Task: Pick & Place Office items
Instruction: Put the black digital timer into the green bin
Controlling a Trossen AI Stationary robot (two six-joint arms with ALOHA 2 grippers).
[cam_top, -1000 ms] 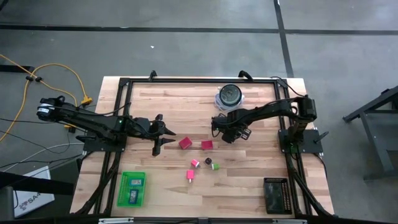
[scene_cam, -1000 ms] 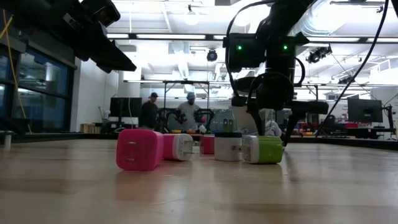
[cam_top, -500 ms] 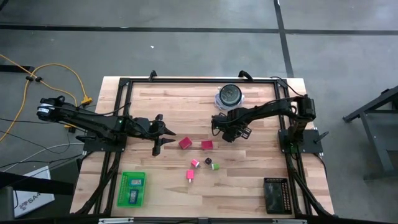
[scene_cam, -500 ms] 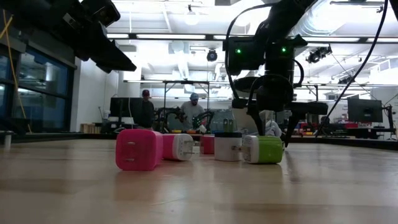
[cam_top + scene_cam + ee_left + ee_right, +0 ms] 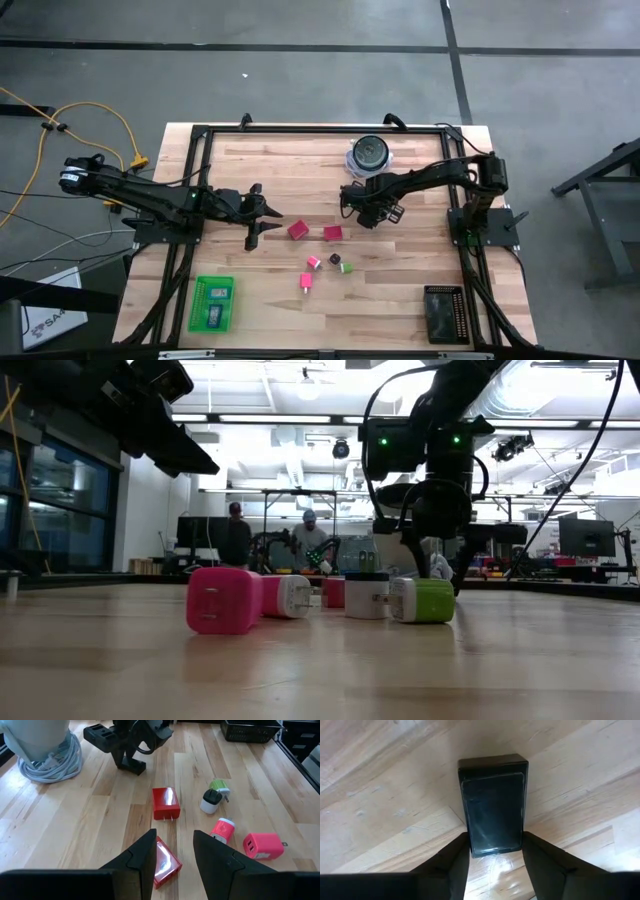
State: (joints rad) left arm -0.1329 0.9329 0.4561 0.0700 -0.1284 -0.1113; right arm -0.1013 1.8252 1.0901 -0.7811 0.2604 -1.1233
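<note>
My right gripper (image 5: 495, 856) points down at mid-table (image 5: 365, 213), shut on a black rectangular item (image 5: 493, 802) that lies flat on the wood. My left gripper (image 5: 174, 845) hovers open at the left (image 5: 265, 218), with nothing between its fingers. Two red blocks (image 5: 298, 230) (image 5: 333, 233) lie just past it; one (image 5: 165, 862) shows below its fingers. Two pink pieces (image 5: 313, 262) (image 5: 305, 282), a dark piece (image 5: 336, 258) and a green piece (image 5: 346, 267) rest nearer the front. My right gripper pinches the black item between its two fingers (image 5: 454, 862), one on each long side near one end (image 5: 469, 840). The fingers come from above, pointing steeply down, and lie across the item. The item rests flat on the table.
A round blue-white object with a dark top (image 5: 369, 153) stands at the back, close behind my right gripper. A green tray (image 5: 212, 303) with small items sits front left, a black tray (image 5: 445, 312) front right. People stand in the room beyond the table (image 5: 305, 540).
My right gripper has shut: its fingertips have drawn together in the low view, closing on the black item. Neither arm has moved, and the pieces on the table lie where they were.
</note>
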